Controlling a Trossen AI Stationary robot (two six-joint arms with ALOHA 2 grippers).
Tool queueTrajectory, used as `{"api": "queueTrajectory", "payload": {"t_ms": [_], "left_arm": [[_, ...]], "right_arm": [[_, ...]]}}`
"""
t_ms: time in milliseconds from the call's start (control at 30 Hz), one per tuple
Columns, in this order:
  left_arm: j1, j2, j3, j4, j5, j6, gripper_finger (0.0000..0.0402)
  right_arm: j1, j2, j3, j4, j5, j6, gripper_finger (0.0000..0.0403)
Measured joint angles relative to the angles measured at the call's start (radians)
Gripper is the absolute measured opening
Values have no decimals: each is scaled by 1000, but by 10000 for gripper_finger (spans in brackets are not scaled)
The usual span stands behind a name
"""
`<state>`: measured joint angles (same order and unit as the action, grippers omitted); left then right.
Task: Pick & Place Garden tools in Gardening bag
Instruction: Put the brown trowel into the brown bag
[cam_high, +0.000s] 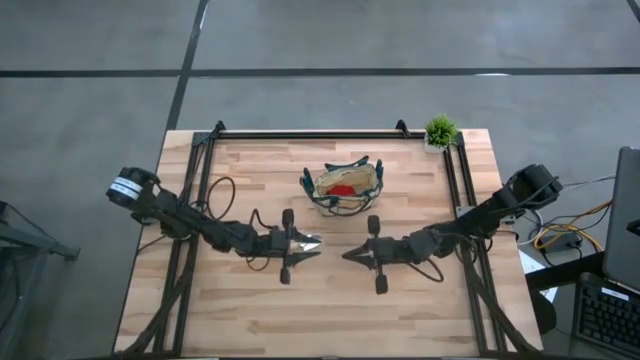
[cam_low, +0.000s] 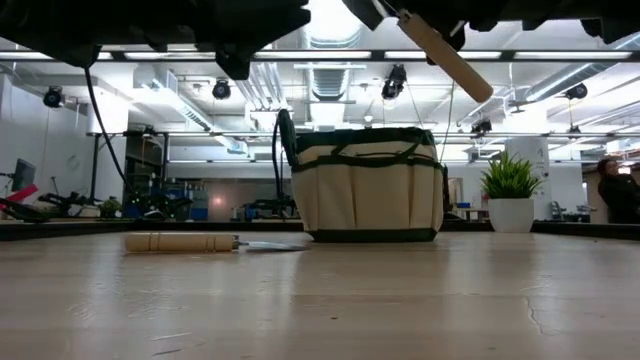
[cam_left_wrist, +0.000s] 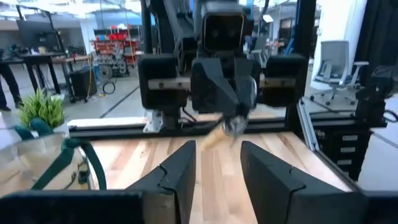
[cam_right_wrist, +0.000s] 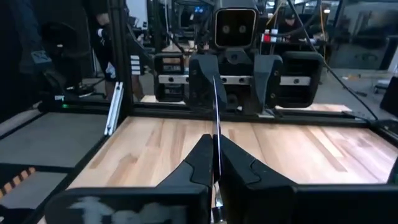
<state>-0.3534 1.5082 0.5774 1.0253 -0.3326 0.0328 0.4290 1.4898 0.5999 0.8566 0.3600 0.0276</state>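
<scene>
Now, right fingers (cam_right_wrist: 202, 158) clamped narrow on a wooden-handled tool (cam_low: 445, 58) held aloft, left fingers (cam_left_wrist: 177, 174) partly open, empty, just opposite.

The gardening bag (cam_low: 367, 186) is tan fabric with dark green trim and shows a red rounded item (cam_high: 341, 188) inside, the trowel (cam_low: 205, 242) has a pale wooden handle and silver blade, and the table (cam_high: 250, 310) is light striped wood.
</scene>
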Motion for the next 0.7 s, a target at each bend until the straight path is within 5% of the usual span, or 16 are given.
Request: {"api": "queueTrajectory", "payload": {"t_ms": [700], "left_arm": [[14,3,115,56,37,141,131]], "right_arm": [[-6,4,111,66,5,-195,8]]}}
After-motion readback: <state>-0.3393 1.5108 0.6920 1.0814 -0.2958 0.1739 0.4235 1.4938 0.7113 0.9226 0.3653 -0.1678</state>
